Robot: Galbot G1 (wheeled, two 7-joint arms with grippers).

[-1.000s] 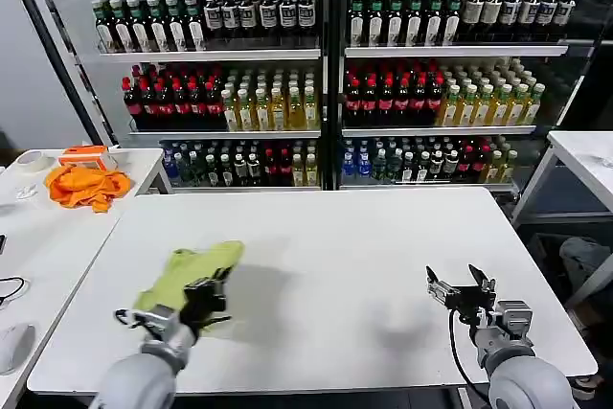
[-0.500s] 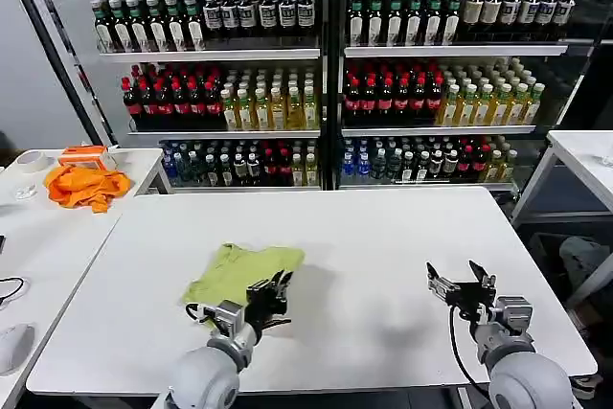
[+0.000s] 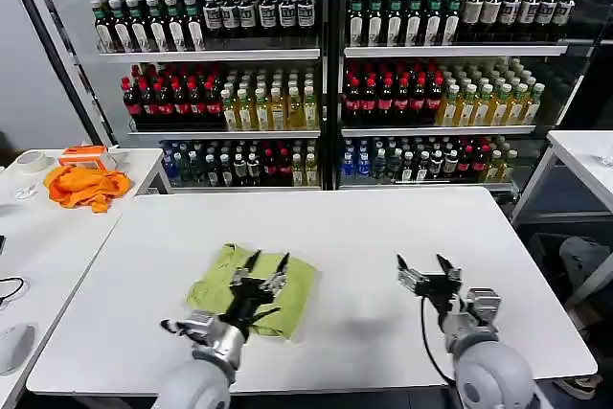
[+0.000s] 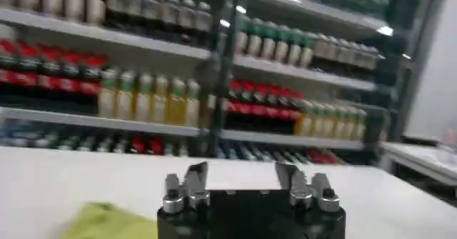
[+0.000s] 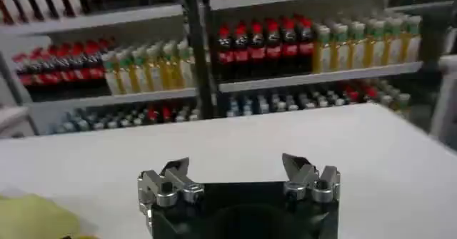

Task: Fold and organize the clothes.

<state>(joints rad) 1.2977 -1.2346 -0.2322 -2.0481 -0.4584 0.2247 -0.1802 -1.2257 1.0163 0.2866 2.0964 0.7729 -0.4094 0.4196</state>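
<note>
The clothes are one lime-green T-shirt (image 3: pixel 213 286), lying folded in a flat bundle on the white table (image 3: pixel 364 227), left of centre near the front. My left gripper (image 3: pixel 263 268) hovers over the shirt's right half, open with nothing between its fingers. A corner of the green shirt (image 4: pixel 107 222) lies beside the open left gripper (image 4: pixel 241 175) in the left wrist view. My right gripper (image 3: pixel 426 270) is open above bare table, right of the shirt. The right wrist view has the right gripper (image 5: pixel 235 168) empty, with the shirt's edge (image 5: pixel 32 219) off to one side.
Shelves of bottles (image 3: pixel 326 74) stand behind the table. A side table on the left carries a bright orange cloth (image 3: pixel 86 186) and a small white object (image 3: pixel 14 347). Another white table (image 3: pixel 584 155) stands at the right. Bare tabletop stretches behind and right of the shirt.
The shirt and my left gripper have shifted right, from the table's left part toward the middle. My right gripper has moved left, closer to the shirt.
</note>
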